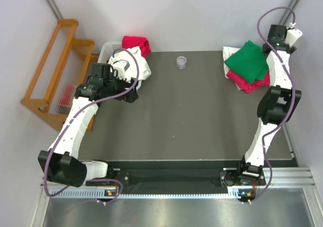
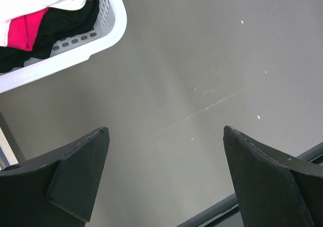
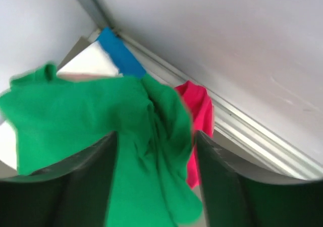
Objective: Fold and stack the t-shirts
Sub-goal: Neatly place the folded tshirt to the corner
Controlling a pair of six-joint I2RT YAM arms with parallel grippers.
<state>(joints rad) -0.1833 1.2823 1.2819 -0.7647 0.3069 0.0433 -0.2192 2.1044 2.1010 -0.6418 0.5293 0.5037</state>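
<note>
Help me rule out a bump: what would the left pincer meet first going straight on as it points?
Probably the bare dark table, seen between the fingertips of the open left pincer; the white basket lies off to one side of that line.

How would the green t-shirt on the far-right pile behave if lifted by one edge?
Probably floppy: in the right wrist view the green t-shirt bunches into loose folds, so it would drape. Likely light, since it looks like thin cloth. Pushed, it may rumple over the magenta-red t-shirt beneath rather than slide cleanly.
</note>
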